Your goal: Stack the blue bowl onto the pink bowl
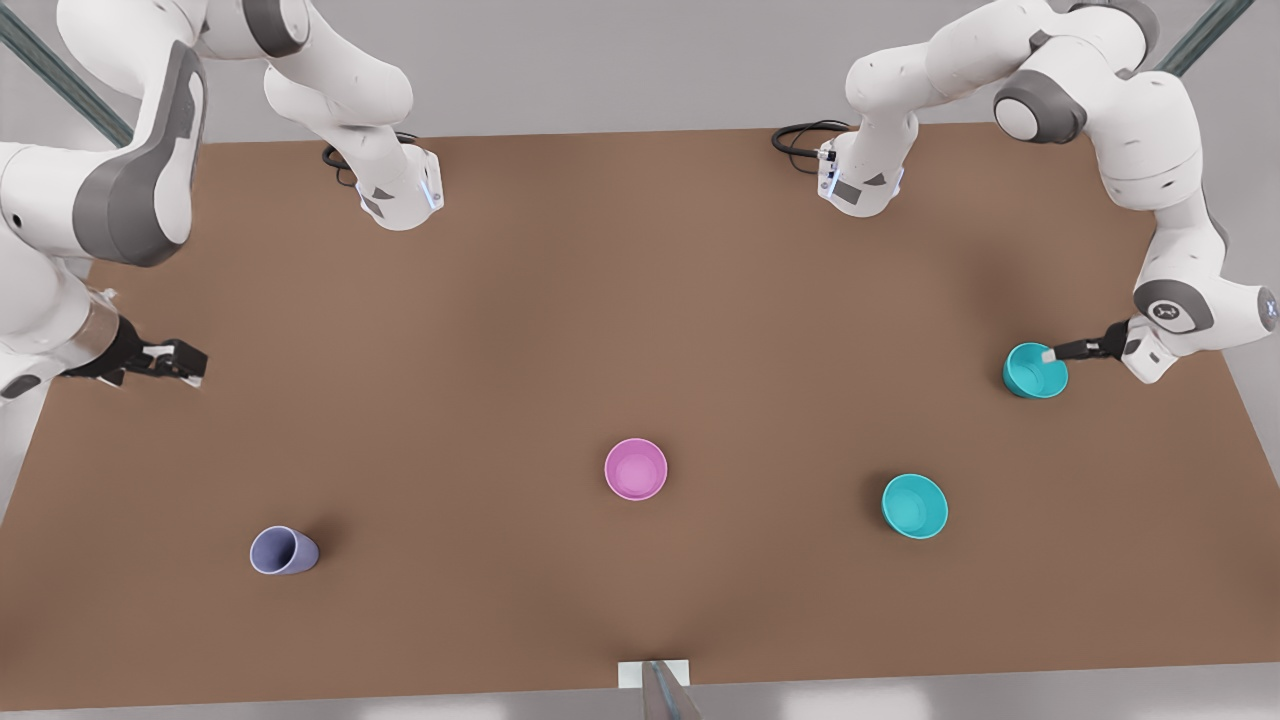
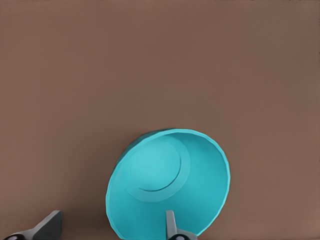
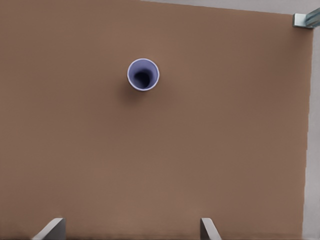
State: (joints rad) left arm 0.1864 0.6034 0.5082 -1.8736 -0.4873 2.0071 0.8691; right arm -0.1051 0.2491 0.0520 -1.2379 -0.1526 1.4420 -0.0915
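A wide brown table (image 1: 640,330) carries four small vessels. Two white robot arms reach in from the far edge.

The left gripper (image 1: 1058,352) is at the front view's right, at the rim of the blue bowl (image 1: 1035,371). In the left wrist view, one finger (image 2: 171,225) is inside the bowl (image 2: 167,185) and the other finger (image 2: 47,226) is well outside it, so the jaws are spread with the wall between them, not yet clenched. The right gripper (image 1: 165,362) waits at the front view's left, parted and holding nothing, above bare table, with a lavender cup (image 3: 143,74) ahead of it.

The pink bowl (image 1: 636,469) stands near the table's middle, well apart from the blue bowl. A second teal bowl (image 1: 915,506) sits between them, nearer the front edge.

The step in hand looks like pinching the rim. It would go best with the wall centred between the fingers and a gentle closing, so the light bowl does not skid or tip.

The blue bowl is round, with no long axis across the table. Its mouth faces up and its axis is upright. The pink bowl also opens upward.
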